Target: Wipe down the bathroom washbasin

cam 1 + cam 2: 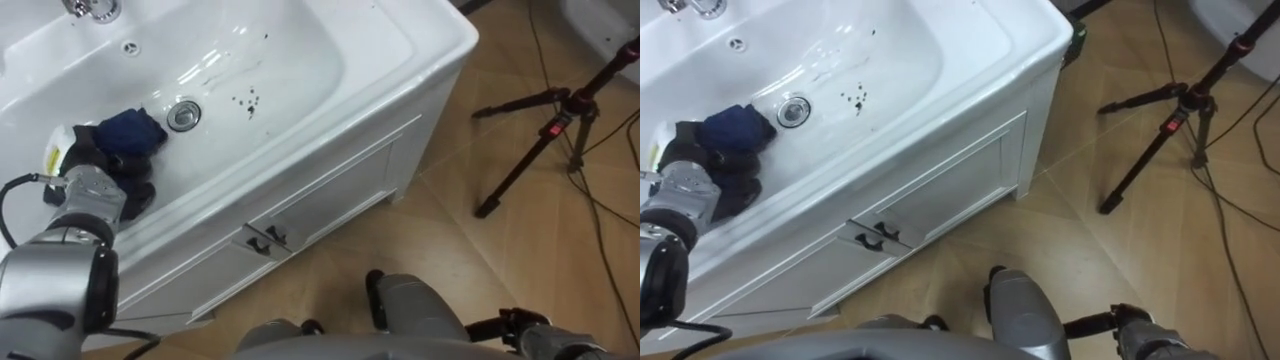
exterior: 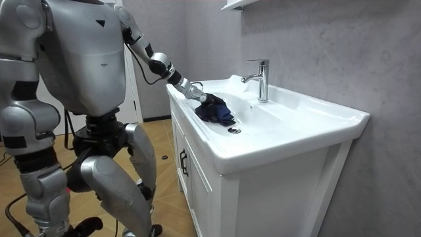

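Left eye view puts your left robot hand point(image 1: 98, 160) down inside the basin point(image 1: 330, 60). Its fingers are curled into the dark blue cloth point(image 1: 135, 130), which lies bunched just beside the drain point(image 1: 184, 114). The dark specks point(image 1: 248, 103) sit on the other side of the drain from the cloth, apart from it.

Bunched like that, the cloth gives you only a small wiping patch, so a sweep may well skim past the specks. The glossy slope could also let the cloth slide out of your grip, or a fold could catch on the drain. Swing too far back and you risk knocking the faucet point(image 2: 260, 76).

Your right robot hand point(image 1: 535, 330) hangs low by the robot's side; you cannot tell its state.
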